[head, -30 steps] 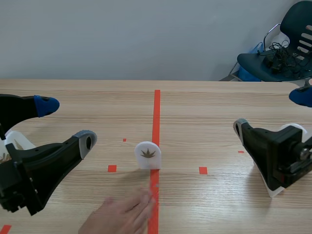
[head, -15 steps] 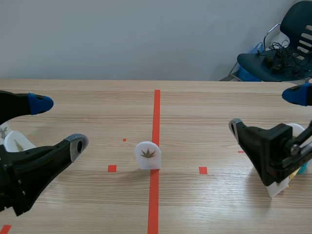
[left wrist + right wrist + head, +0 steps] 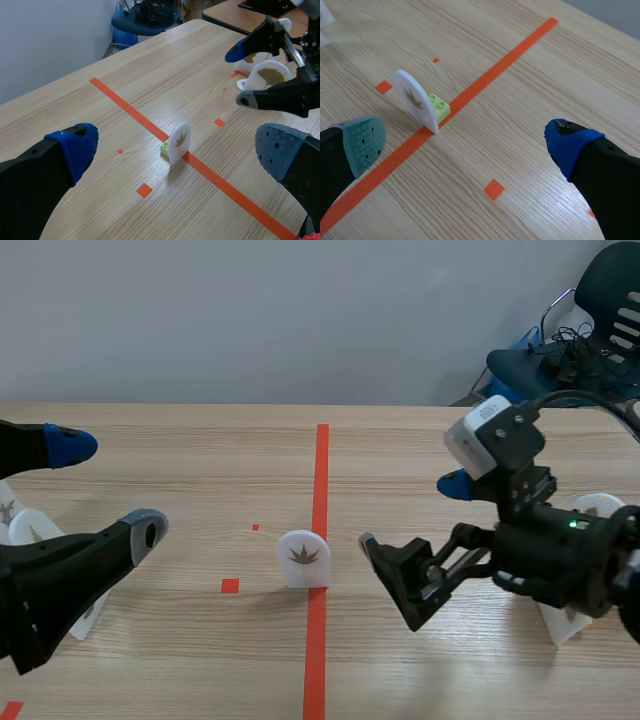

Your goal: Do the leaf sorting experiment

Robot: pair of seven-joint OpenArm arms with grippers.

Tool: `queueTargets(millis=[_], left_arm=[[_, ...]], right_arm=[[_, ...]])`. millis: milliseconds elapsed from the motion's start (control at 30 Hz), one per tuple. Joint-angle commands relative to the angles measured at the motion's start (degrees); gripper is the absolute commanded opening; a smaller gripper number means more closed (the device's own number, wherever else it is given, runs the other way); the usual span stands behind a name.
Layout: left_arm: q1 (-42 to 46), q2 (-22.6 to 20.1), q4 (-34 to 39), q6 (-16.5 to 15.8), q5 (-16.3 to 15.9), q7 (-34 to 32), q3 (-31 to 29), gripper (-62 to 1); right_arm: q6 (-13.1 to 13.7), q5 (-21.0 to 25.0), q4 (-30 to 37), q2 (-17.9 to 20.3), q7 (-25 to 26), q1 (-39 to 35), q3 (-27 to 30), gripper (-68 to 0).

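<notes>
Wide open and holding nothing at the right claw (image 3: 408, 512), low over the desk (image 3: 200, 440) and just beside the middle tape line (image 3: 321, 470). Ahead of that claw, off toward its grey-green padded finger (image 3: 362, 142) and not yet between the fingers: the white arch-shaped leaf card (image 3: 412, 97), upright on a small green brick (image 3: 439, 106), astride the tape. Viewed from that claw at a slant, thin edge leading, printed face turned toward the grey-green pad; so probably a matter of swinging across until card and brick sit in the gap. Equally wide and empty at the left claw (image 3: 108, 488), well apart from the card on its other side; clearly nearer, the right. Farther out, at the desk's sides, more white cards with leaves: the left-side cards (image 3: 28, 530) beside the left arm, the right-side cards (image 3: 592, 508) behind the right arm. No tray, bin or box in sight, hence no contents to tell.
</notes>
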Motion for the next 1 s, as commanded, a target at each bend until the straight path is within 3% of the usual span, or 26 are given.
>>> queueTargets(millis=[0,267,567,667,867,967], left_arm=[[-0.2,0.1,1.1,-0.1,-0.8,-0.6,-0.2,1.4],[-0.2,0.1,1.1,-0.1,-0.8,-0.6,-0.2,1.4],[-0.2,0.1,1.1,-0.1,-0.8,-0.6,-0.2,1.4],[-0.2,0.1,1.1,-0.1,-0.8,-0.7,-0.2,1.4],[-0.2,0.1,1.1,-0.1,-0.8,-0.6,-0.2,1.4],[-0.2,0.1,1.1,-0.1,-0.8,-0.6,-0.2,1.4]], right_arm=[[-0.1,-0.6,-0.4,-1.0,1.2,2.1,-1.3,0.4],[-0.4,-6.6,-14.6,-7.1,5.2,11.1,-11.3,0.4],[-1.1,-12.9,-27.9,-13.2,12.3,16.4,-16.3,-0.5],[-1.9,-13.4,-29.2,-14.0,12.6,16.5,-16.8,-12.0],[-2.1,-13.4,-30.9,-13.9,12.6,16.4,-17.0,-42.2],[-2.1,-13.4,-31.0,-13.9,12.6,16.3,-17.0,-52.0]])
